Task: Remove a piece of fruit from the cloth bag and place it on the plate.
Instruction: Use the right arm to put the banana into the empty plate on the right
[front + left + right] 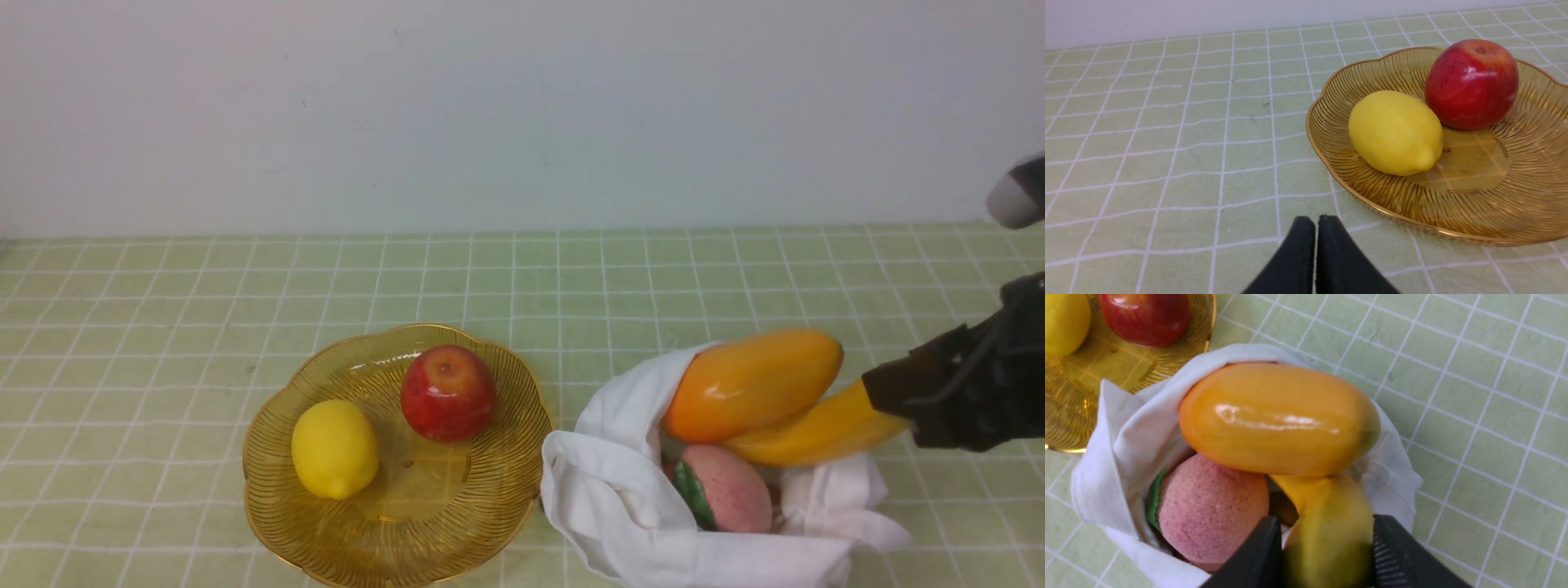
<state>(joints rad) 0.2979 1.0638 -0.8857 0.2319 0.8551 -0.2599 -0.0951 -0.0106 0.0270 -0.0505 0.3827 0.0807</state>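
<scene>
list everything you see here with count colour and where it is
tablecloth: 1, light green with white grid, under everything
plate: 1, amber, on the tablecloth
cloth bag: 1, white, right of the plate
lemon: 1, yellow, on the plate
apple: 1, red, on the plate
mango: 1, orange, topmost in the cloth bag
banana: 1, yellow, under the mango
peach: 1, pink, inside the cloth bag
left end effector: 1, black, shut, near the plate
right end effector: 1, black, shut on the banana

Wide front, close wrists; shared plate (433,510)
</scene>
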